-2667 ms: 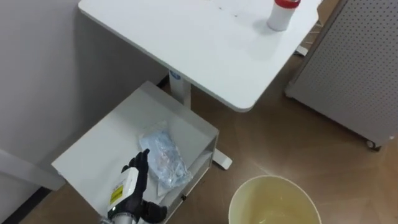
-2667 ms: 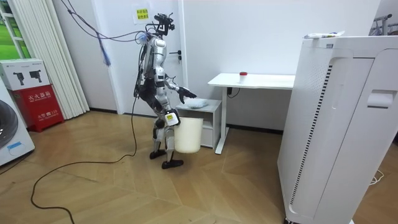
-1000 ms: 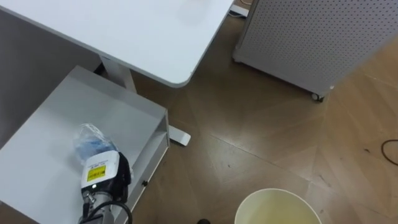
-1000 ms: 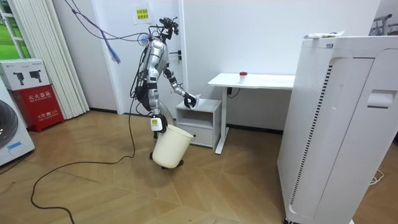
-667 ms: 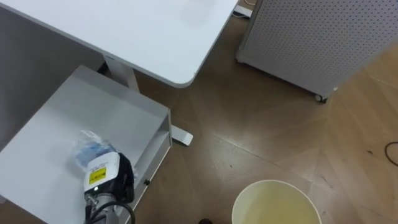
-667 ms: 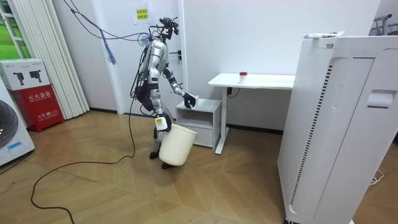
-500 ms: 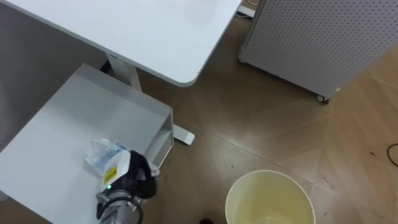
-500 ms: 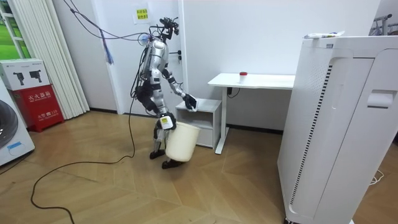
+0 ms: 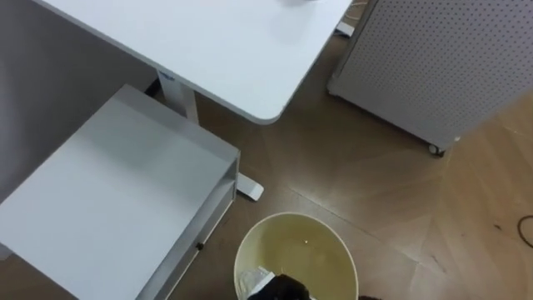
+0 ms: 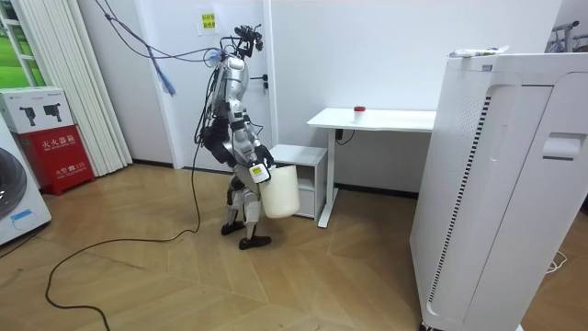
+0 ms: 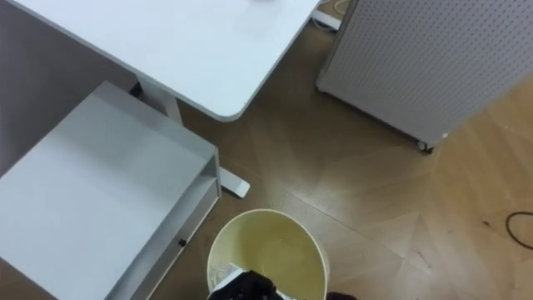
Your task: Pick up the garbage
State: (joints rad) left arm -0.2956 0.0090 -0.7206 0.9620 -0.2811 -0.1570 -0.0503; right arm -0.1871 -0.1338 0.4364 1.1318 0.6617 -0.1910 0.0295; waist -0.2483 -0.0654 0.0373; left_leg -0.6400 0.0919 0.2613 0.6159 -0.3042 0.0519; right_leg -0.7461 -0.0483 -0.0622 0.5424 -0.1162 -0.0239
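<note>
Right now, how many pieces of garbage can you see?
1: a crumpled plastic wrapper held in the left robot hand, at the bin's near rim. More may be hidden under that hand.

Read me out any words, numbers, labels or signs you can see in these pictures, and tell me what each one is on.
Sign on the wall behind the robot: print too small to read.
Red box at the room view's left: white print, too small to read.
Desk, cabinet and bin: no text on them that I can see.
</note>
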